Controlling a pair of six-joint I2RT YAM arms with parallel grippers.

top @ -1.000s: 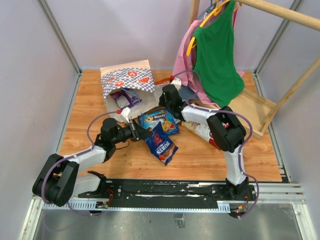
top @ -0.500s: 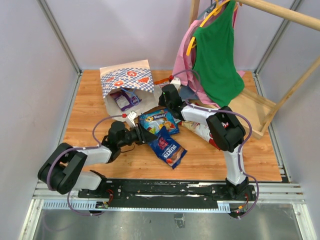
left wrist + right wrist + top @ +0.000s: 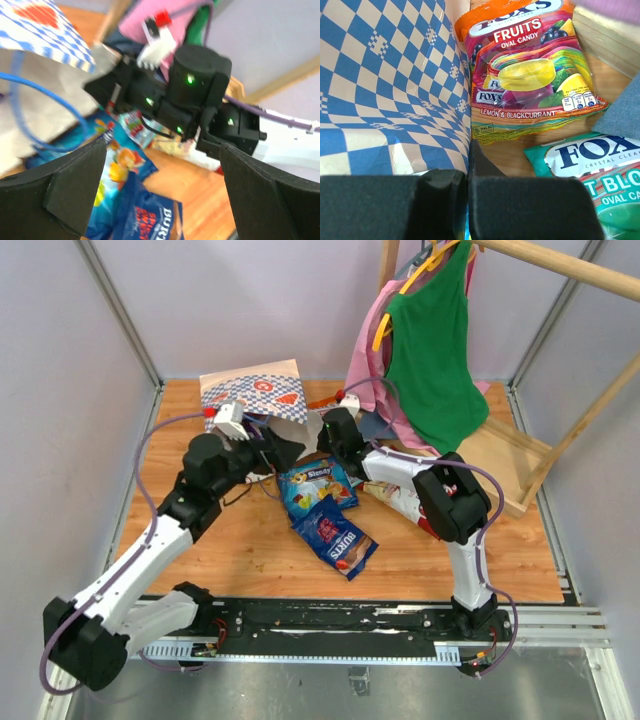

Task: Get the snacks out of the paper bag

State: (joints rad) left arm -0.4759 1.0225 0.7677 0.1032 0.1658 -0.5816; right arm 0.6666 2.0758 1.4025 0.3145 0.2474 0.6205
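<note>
two black fingers (image 3: 440,200) of the right gripper (image 3: 468,175) press tight on the edge of the single paper bag (image 3: 380,90), pinching its checked paper. the left gripper (image 3: 162,150) hangs spread wide and empty near the bag's mouth. two blue snacks, a standy packet (image 3: 318,483) and a burts packet (image 3: 337,540), lie on the table (image 3: 250,560) just in front. two fox's snacks, a fruits packet (image 3: 530,75) and a green packet (image 3: 590,170), lie beside the bag. its inside seems mostly hidden.

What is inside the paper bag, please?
A purple snack is partly visible inside the paper bag. The left gripper covers its mouth from above; the left wrist view shows pale paper and a bit of the purple snack there, blurred. Whether it holds more cannot be told.
</note>
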